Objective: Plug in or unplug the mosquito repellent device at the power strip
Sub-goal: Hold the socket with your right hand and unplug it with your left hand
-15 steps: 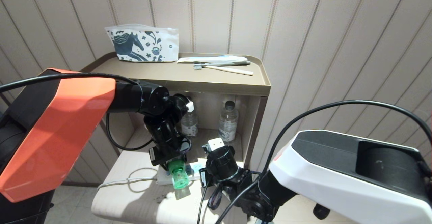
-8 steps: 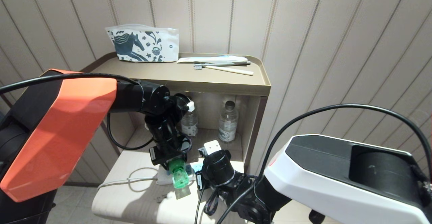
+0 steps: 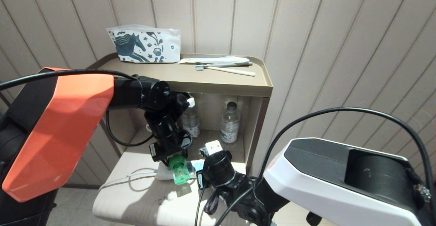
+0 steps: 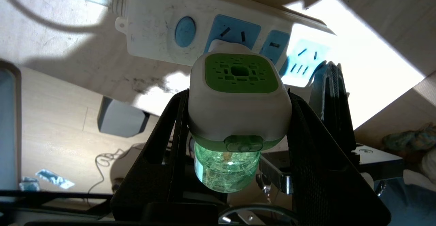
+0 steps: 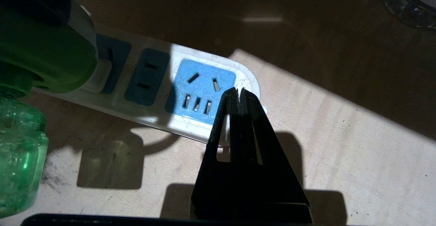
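At near shelf edge: left gripper [image 4: 238, 117] clamps mosquito repellent device [image 4: 240, 93]; right gripper [image 5: 239, 95], fingers together, pins power strip [image 5: 218, 83]. Move straight along prongs.

My left arm (orange shell) reaches in from the left, wrist bent down. Left end effector [image 4: 238, 117] points down, its two black fingers [image 4: 175, 124] clamped on either side of the mosquito repellent device [image 4: 238, 96]. My right arm (white shell) comes up from lower right, wrist angled down and forward. Right end effector [image 5: 239, 95] has its fingers pressed together, tip at the end of the power strip [image 5: 204, 83].
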Motion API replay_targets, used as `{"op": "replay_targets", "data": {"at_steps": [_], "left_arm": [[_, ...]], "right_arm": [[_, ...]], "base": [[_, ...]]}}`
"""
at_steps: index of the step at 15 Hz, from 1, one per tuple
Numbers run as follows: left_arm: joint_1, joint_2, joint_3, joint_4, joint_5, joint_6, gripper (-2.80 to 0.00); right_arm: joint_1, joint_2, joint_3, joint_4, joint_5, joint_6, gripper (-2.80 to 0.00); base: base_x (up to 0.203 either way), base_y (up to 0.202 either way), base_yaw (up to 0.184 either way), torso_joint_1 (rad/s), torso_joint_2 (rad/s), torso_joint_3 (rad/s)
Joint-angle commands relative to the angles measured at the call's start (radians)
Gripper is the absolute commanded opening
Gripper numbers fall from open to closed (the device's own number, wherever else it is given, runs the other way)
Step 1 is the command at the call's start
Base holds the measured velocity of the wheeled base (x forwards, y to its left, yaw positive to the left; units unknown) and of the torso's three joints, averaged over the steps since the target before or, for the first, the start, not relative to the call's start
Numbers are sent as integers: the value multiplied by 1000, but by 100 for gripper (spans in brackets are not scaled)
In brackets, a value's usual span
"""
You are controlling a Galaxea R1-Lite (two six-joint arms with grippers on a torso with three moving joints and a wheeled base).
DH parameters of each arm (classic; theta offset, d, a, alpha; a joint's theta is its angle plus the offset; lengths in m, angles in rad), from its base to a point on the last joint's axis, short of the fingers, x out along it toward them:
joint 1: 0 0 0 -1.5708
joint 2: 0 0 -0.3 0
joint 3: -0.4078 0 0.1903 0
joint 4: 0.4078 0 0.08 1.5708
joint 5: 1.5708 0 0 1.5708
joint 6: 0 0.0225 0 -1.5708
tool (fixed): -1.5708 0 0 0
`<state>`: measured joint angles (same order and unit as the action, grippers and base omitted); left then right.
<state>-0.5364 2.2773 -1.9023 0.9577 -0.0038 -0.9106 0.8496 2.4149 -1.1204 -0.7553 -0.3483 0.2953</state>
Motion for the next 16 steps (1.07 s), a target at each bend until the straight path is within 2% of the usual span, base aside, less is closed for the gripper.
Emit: {"op": "replay_targets", "data": {"at_steps": [1, 10, 13, 16], "left_arm": [[-1, -26, -21, 16, -2, -5, -280], [-29, 17, -21, 19, -3, -13, -280], [-99, 79, -21, -1, 15, -10, -280], [-158, 133, -23, -7, 105, -17, -280]], "right_arm": [[0, 9, 2, -1, -1, 1, -280], [1, 9, 8, -1, -1, 1, -280], [3, 10, 10, 0, -1, 1, -280], [5, 7, 19, -1, -1, 2, -280]], "base": [[0, 0, 0, 0, 0, 0], [0, 0, 0, 0, 0, 0], [0, 0, 0, 0, 0, 0], [0, 0, 0, 0, 0, 0]]}}
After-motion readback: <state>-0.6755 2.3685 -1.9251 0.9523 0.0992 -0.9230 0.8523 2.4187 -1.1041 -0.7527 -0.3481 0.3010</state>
